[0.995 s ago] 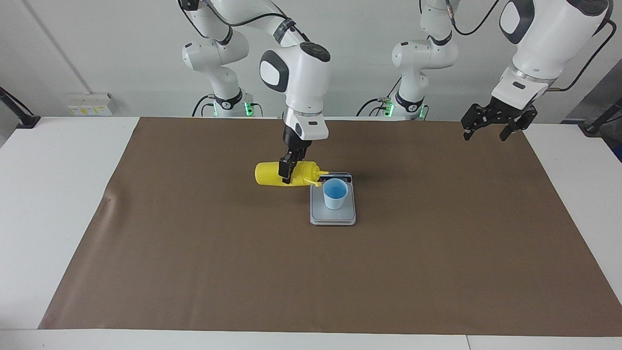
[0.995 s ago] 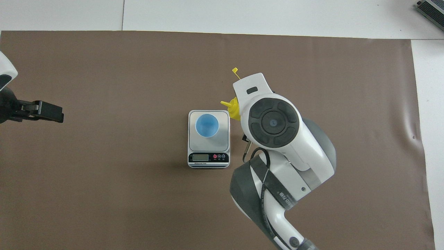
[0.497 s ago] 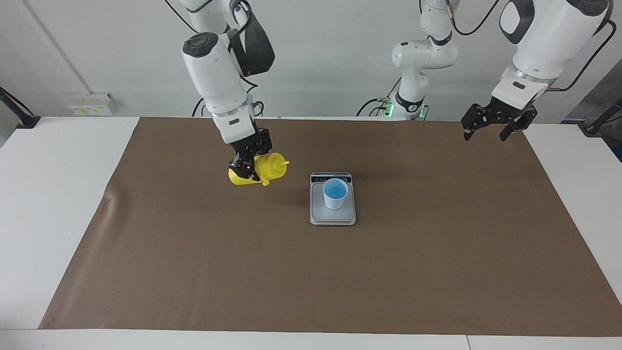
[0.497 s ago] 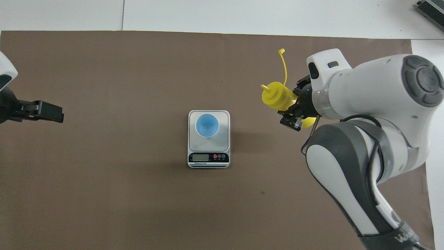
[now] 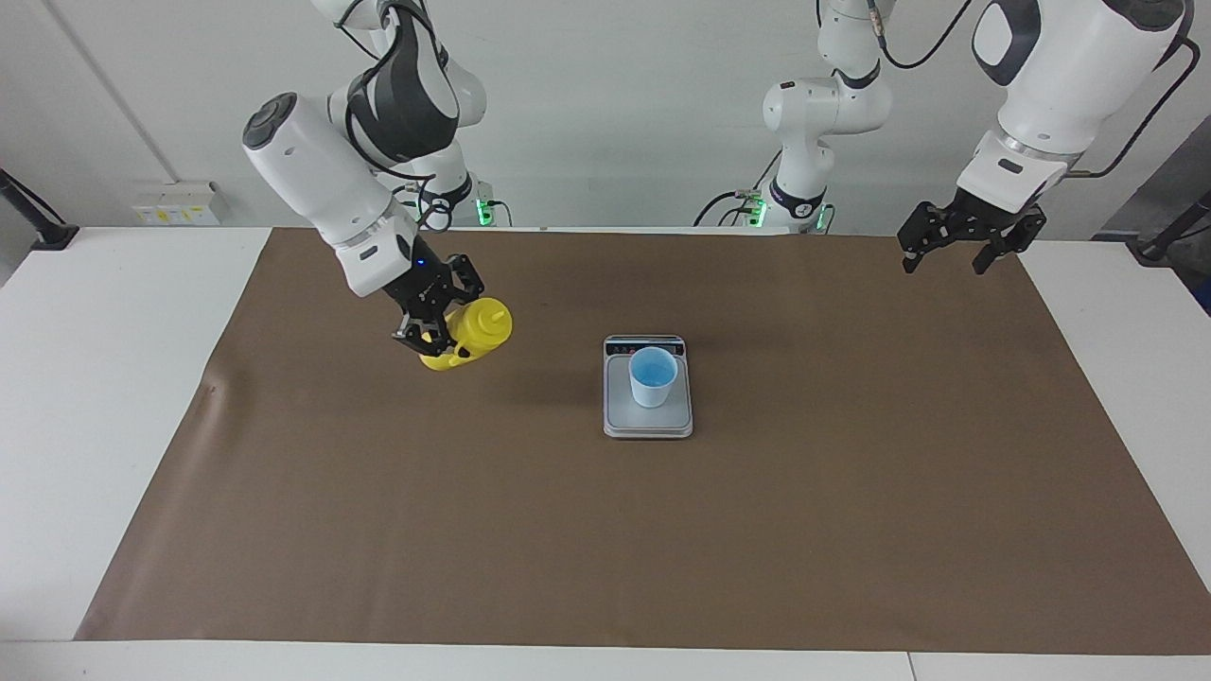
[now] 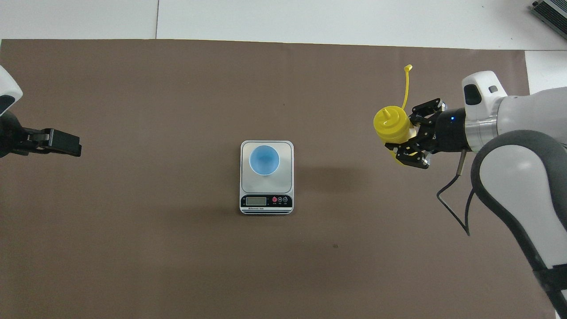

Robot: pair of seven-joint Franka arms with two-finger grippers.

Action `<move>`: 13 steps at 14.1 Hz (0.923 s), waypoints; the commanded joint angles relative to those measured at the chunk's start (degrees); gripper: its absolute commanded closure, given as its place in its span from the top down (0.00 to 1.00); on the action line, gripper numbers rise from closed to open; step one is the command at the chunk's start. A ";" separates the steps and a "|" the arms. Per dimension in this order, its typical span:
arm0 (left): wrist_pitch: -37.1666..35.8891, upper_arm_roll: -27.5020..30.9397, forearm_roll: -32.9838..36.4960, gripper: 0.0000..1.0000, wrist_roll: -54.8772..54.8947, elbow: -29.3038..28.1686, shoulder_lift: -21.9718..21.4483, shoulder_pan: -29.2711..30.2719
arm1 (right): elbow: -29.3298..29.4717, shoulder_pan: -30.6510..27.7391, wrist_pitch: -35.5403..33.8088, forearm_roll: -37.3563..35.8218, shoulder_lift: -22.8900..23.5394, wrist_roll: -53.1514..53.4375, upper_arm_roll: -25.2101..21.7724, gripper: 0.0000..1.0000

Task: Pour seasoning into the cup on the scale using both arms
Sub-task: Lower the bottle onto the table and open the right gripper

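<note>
R gripper clamps tight on the yellow squeeze bottle, smooth plastic cyl., tilted, nozzle up toward 1 o'clock, over the brown mat toward the right arm's end, at 9 o'clock from the scale. Scale: flat silver-grey rectangle. Tapered light-blue cup sits upright on it. L gripper waits at 2 o'clock from the scale, fingers spread wide, holding nothing.
</note>
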 commanded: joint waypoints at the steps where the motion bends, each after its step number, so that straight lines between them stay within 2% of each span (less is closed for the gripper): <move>1: 0.57 -0.29 0.97 1.00 0.48 -1.97 -1.73 0.60 | -6.94 -2.88 1.76 7.18 -4.33 -5.64 0.63 0.00; 7: 0.57 -0.29 0.97 1.00 0.48 -1.97 -1.73 0.60 | -17.75 -9.21 5.37 25.73 -3.80 -32.43 0.54 0.00; 11: 0.57 -0.29 0.97 1.00 0.48 -1.97 -1.73 0.60 | -22.85 -14.13 4.41 32.07 -1.79 -47.30 0.54 0.00; 13: 0.57 -0.29 0.97 1.00 0.48 -1.97 -1.73 0.60 | -23.82 -15.89 4.05 32.52 -1.52 -48.64 0.63 0.00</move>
